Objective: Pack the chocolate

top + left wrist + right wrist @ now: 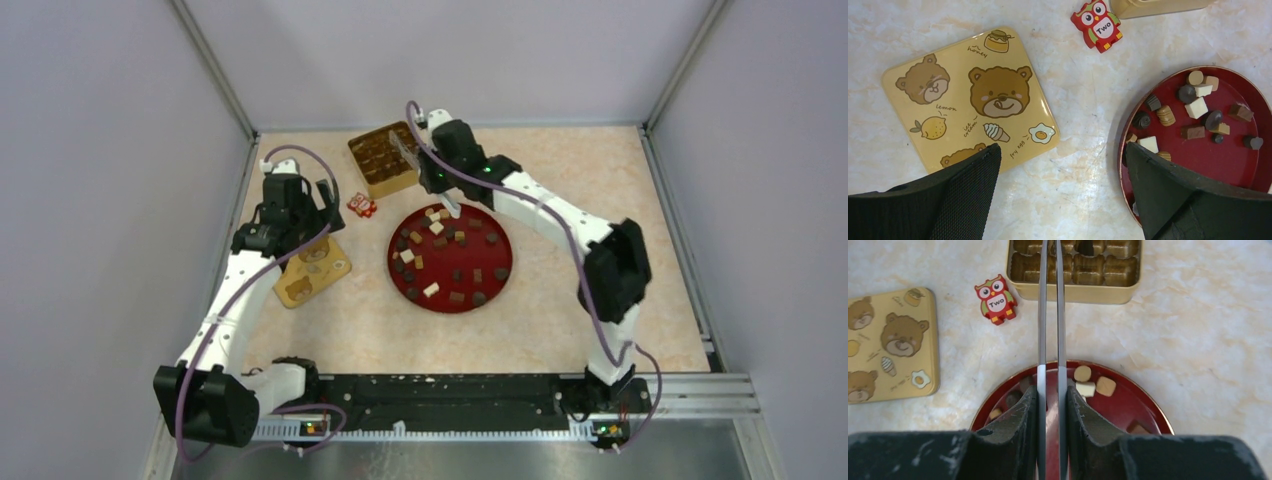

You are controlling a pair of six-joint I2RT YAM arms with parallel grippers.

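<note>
Several chocolate pieces [437, 228], dark brown, tan and cream, lie scattered on a round red plate [392, 262]. They also show in the left wrist view as chocolate pieces [1196, 107] and in the right wrist view as chocolate pieces [1086, 388]. My right gripper [1052, 390] hangs over the plate's far edge, shut on a pair of thin metal tongs [1042, 315]. The tongs reach out over the gold box [1073, 290], and their tips are cut off at the frame's top. My left gripper [1060, 150] stands open over bare table between the lid and the plate.
The bear-printed tan lid [968, 95] lies flat left of the plate [1218, 160]. A small red owl-shaped item [1097, 25] sits between the lid and the gold box [383, 160]. Grey walls close in the table at the back and on both sides.
</note>
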